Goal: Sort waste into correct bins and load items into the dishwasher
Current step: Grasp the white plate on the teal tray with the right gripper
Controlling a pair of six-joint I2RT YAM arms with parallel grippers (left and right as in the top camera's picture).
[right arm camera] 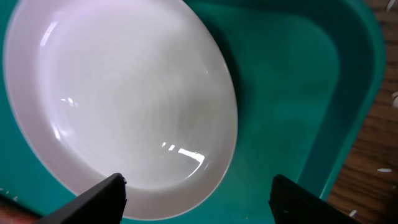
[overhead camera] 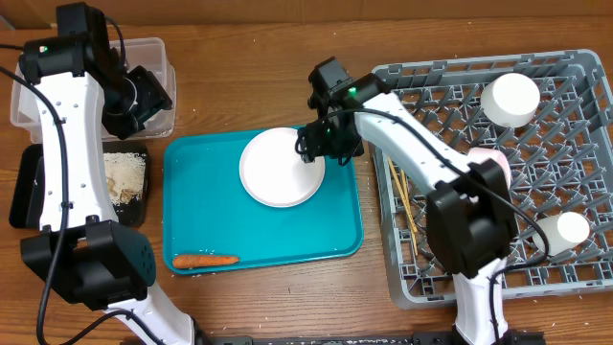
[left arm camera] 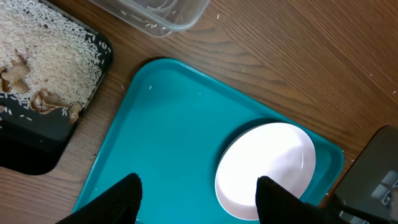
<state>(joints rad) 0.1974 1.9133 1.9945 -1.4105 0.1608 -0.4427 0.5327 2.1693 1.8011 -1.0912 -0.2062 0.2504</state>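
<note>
Round white glazed plate (overhead camera: 281, 168) lying flat on the flat teal plastic serving tray (overhead camera: 192, 192), in its upper middle. The plate is smooth and shallow, with soft highlights on its rim. The right gripper (right arm camera: 198, 182) hangs at the plate's right edge, its dark fingers (right arm camera: 102, 198) spread wide. One finger is over the rim and the other over bare tray, and contact with the plate cannot be told.

The left gripper (left arm camera: 198, 190) is likewise spread wide and holds nothing, poised above the tray left of the plate. A small orange carrot (overhead camera: 204, 259) lies along the tray's near edge.

Left of the tray sits a shallow black rectangular tray (left arm camera: 37, 155) scattered with pale rice-like food scraps (left arm camera: 43, 50). Behind it is a clear rectangular plastic tub (left arm camera: 155, 15).

At the right stands the large square grey plastic dish rack (overhead camera: 575, 115), a lattice of pegs. It holds two round white vessels (overhead camera: 510, 99) and thin wooden chopsticks (overhead camera: 407, 206). All rest on a brown wood-grain table (overhead camera: 268, 96).
</note>
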